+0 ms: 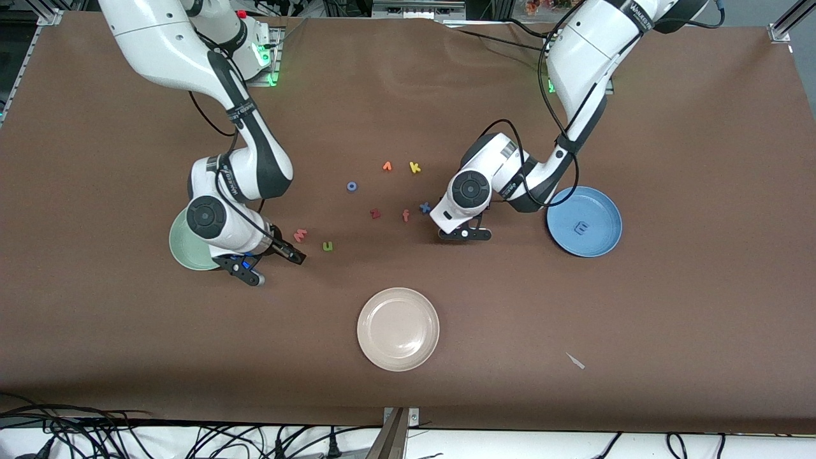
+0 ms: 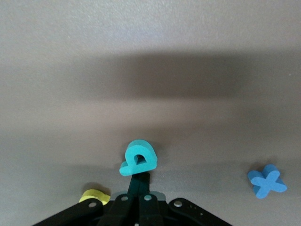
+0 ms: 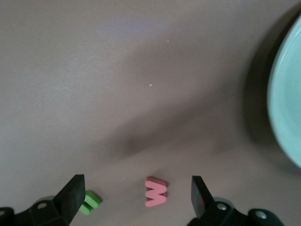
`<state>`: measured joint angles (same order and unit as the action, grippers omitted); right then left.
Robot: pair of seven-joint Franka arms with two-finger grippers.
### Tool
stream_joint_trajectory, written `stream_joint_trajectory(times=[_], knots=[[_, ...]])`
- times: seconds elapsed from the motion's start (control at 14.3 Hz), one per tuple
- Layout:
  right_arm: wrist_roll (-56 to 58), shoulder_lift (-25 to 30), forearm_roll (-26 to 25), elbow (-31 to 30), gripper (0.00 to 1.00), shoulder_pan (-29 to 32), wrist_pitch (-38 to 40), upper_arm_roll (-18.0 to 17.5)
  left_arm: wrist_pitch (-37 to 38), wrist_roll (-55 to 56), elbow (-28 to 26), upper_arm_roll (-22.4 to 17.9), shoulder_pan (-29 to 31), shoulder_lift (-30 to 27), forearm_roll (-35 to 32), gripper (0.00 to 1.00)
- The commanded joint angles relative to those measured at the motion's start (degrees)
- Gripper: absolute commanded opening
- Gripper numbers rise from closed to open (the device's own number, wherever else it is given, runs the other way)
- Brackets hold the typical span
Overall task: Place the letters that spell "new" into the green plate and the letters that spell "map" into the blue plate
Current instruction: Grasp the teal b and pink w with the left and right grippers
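From the front, the blue "m" (image 1: 581, 227) lies in the blue plate (image 1: 605, 239) and the green plate (image 1: 182, 245) sits half under the right arm. In the left wrist view the left gripper (image 2: 139, 186) is shut just behind the teal "p" (image 2: 138, 158) — the yellow "a" (image 2: 94, 196) just beside it. In the right wrist view the right gripper (image 3: 137, 190) is spread wide over the pink "w" (image 3: 155, 191), the green "n" (image 3: 88, 203) lying beside one finger.
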<state>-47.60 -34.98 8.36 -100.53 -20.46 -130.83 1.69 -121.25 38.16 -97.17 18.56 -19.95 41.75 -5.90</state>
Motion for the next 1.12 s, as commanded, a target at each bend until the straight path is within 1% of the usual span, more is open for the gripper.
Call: stream_joint_trajectory(times=[0.0, 0.14, 0.21, 0.28, 0.35, 0.56, 0.63, 0.7, 0.77, 0.84, 0.98, 1.05], knots=[[-4.1, 0.5, 1.5, -4.1, 1.0, -0.1, -4.5, -1.3, 2.2, -0.2, 1.3, -0.4, 0.5, -1.0, -1.0, 0.0], [-5.3, 1.1, 1.5, -5.8, 1.0, -0.1, -5.6, -1.8, 2.2, 0.2, 1.5, -0.4, 0.5, -0.9, -1.0, 0.0], [-5.3, 1.3, 1.5, -6.4, 1.0, -0.1, -5.7, -1.8, 2.2, 0.1, 2.0, -0.4, 0.6, -0.9, -1.0, 0.21], [-5.3, 1.6, 1.4, -6.9, 1.0, -0.1, -6.2, -1.8, 2.2, -0.2, 2.2, -0.4, 0.8, -1.0, -1.0, 0.9], [-5.3, 1.7, 1.5, -7.7, 1.0, -0.1, -6.8, -1.8, 2.2, -0.7, 2.2, -0.4, 0.8, -0.9, -1.1, 1.0], [-5.3, 2.4, 1.5, -10.1, 1.0, -0.1, -9.4, -1.9, 1.4, -0.5, 2.2, -0.5, 0.0, -0.4, -1.1, 1.0], [-5.3, 2.4, 1.5, -10.3, 1.0, -0.1, -9.4, -1.9, 0.8, -0.5, 2.1, -0.5, -0.1, -0.4, -1.1, 0.98], [-5.3, 2.3, 1.5, -10.4, 1.0, -0.1, -9.4, -2.2, -0.1, -0.5, 1.8, -0.5, -0.1, -0.3, -1.2, 0.92], [-5.3, 2.3, 1.5, -10.7, 0.99, -0.1, -9.4, -2.5, -0.8, -0.6, 1.7, -0.5, -0.1, -0.1, -1.2, 0.85], [-5.3, 2.3, 1.5, -10.7, 0.95, -0.1, -9.4, -2.6, -1.5, -0.7, 1.7, -0.5, -0.1, 0.2, -1.2, 0.77], [-5.3, 2.1, 1.5, -10.7, 0.83, -0.1, -9.4, -2.7, -2.5, -0.8, 1.5, -0.6, 0.0, 0.3, -1.2, 0.77], [-5.2, 2.1, 1.5, -10.7, 0.74, -0.1, -9.4, -2.7, -2.8, -0.8, 1.4, -0.6, 0.0, 0.6, -2.0, 0.77]])
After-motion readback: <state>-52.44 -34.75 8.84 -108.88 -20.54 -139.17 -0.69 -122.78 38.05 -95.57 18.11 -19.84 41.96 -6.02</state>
